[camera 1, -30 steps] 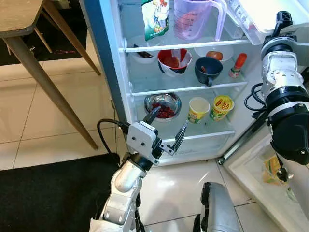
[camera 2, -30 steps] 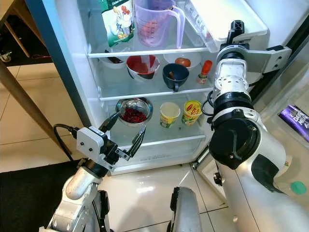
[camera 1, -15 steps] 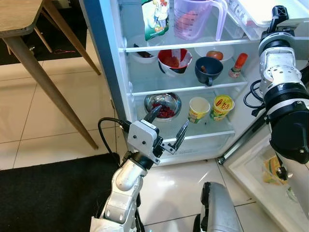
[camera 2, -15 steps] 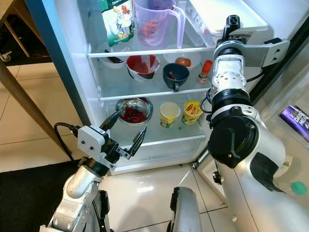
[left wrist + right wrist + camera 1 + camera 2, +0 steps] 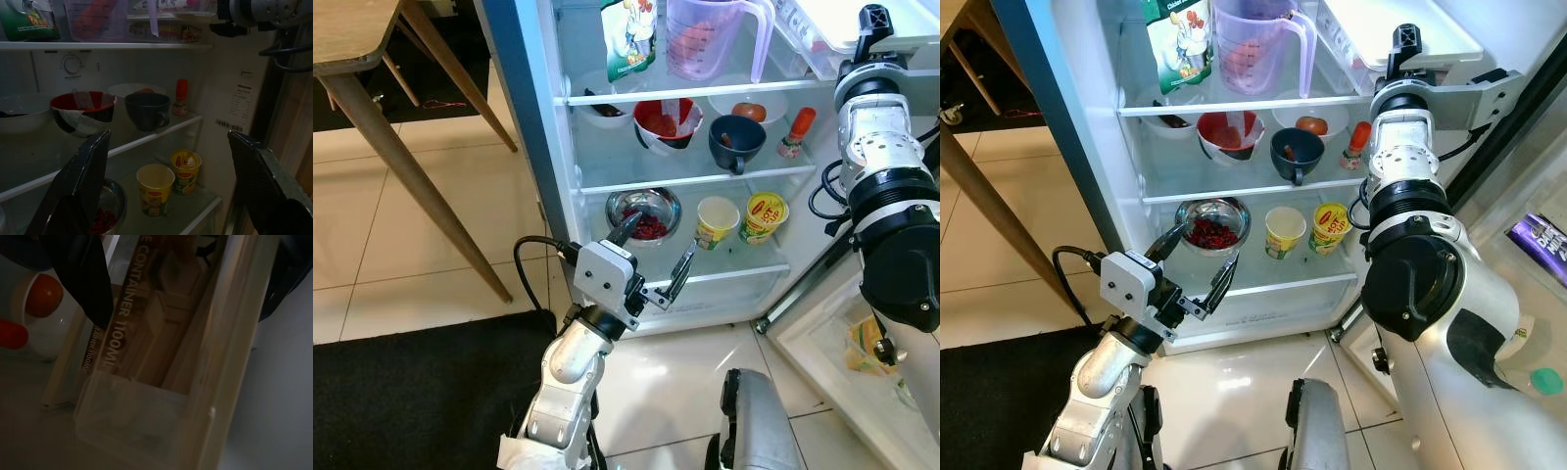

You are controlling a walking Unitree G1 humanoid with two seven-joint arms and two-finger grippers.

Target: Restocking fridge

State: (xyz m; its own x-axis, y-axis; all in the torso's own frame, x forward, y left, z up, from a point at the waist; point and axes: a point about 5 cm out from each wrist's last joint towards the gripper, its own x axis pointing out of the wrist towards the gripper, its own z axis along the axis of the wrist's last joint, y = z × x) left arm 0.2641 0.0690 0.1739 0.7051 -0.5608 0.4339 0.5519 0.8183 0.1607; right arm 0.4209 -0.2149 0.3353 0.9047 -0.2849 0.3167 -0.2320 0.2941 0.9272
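Your left gripper (image 5: 654,257): centre frame, fingers spread wide, empty, before open fridge (image 5: 548,147) lower shelf. Right gripper: upper right, on clear container (image 5: 822,44); grip can't tell. Steel bowl (image 5: 644,211), yellow cups (image 5: 717,222) mid-frame.

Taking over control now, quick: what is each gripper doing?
Left gripper: open, empty, in front of the lower fridge shelf.
Right gripper: at the clear container up top; grip cannot be told.

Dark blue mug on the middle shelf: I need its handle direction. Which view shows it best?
Left eye view: the dark blue mug is bright, from above, handle toward the camera. Right eye view matches. Left wrist view shows it dim, side-on.
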